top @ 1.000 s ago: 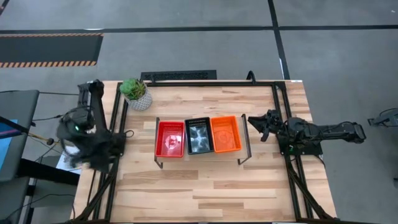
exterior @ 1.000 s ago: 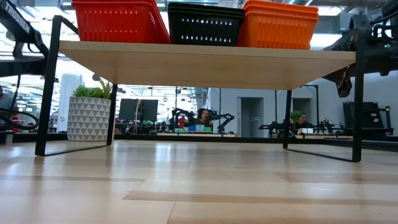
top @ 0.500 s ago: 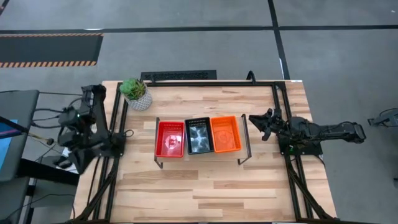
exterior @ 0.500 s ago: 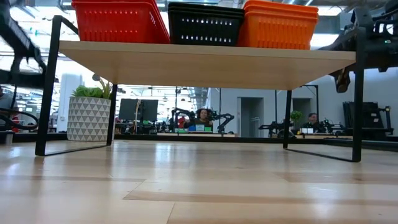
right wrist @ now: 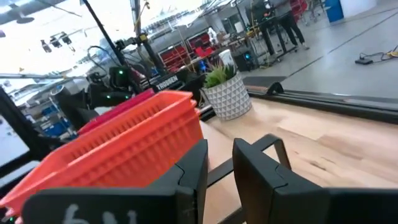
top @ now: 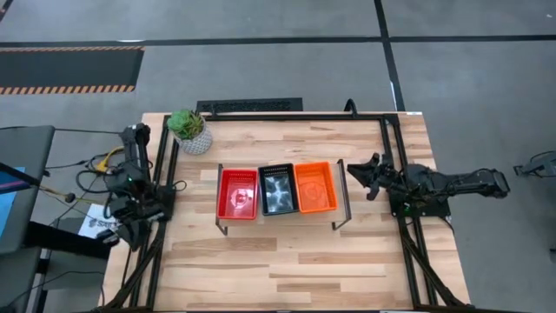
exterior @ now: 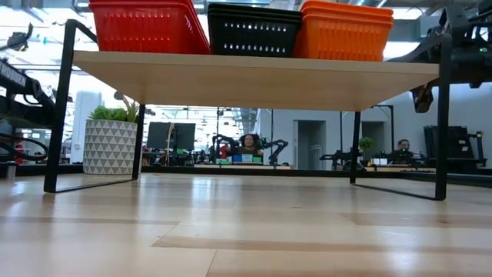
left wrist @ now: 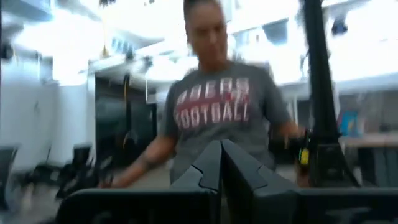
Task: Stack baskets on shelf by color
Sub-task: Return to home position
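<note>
The shelf (exterior: 254, 77) stands mid-table on its black legs. On its board sit three stacks side by side: red baskets (top: 237, 193) on the left, black baskets (top: 277, 190) in the middle, orange baskets (top: 314, 186) on the right. My right gripper (top: 365, 174) hovers just right of the shelf, level with the orange stack (right wrist: 118, 155), its fingers a narrow gap apart and holding nothing. My left arm (top: 132, 187) is folded over its base at the table's left edge. Its gripper (left wrist: 221, 165) is shut, empty and faces out into the room.
A white patterned pot with a green plant (top: 191, 130) stands near the table's far left corner. A person in a grey T-shirt (left wrist: 214, 106) shows beyond the left gripper. Bare wooden tabletop (top: 278, 269) lies in front of the shelf and under it.
My left arm has swung about beside the table's left edge and is still moving, folded over its base. The right arm and the baskets have stayed in place.
</note>
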Controlling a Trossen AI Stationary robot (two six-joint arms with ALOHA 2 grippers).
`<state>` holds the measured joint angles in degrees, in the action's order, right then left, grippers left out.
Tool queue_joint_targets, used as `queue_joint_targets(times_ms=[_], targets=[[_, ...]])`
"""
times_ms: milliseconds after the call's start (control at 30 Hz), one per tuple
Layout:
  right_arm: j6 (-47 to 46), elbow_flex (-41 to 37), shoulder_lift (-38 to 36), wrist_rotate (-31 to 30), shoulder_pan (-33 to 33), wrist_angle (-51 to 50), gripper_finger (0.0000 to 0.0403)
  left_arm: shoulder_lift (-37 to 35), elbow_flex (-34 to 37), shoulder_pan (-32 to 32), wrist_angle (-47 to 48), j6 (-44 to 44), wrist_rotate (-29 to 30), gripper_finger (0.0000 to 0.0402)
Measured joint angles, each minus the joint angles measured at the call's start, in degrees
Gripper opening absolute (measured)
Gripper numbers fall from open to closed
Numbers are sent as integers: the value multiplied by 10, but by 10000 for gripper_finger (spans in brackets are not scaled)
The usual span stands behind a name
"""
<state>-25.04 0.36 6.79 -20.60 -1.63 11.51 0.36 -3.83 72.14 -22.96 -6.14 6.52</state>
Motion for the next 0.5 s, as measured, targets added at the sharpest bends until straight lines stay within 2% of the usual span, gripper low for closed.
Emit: queue_joint_targets(times_ms=[33, 267, 333, 400, 500], targets=[[0, 0, 0, 0, -2, -3, 98, 0, 30, 0, -52, 0, -4, 0], [2, 0, 0, 0, -18, -28, 98, -1, 32, -2, 24, -2, 16, 0], [8, 0, 0, 0, -23, -29, 98, -1, 32, -6, 46, -18, 54, 0], [17, 0, 0, 0, -29, -25, 98, -2, 32, -20, 48, -32, 82, 0], [31, 0, 0, 0, -41, -25, 98, -1, 32, -56, 52, -53, 82, 0]])
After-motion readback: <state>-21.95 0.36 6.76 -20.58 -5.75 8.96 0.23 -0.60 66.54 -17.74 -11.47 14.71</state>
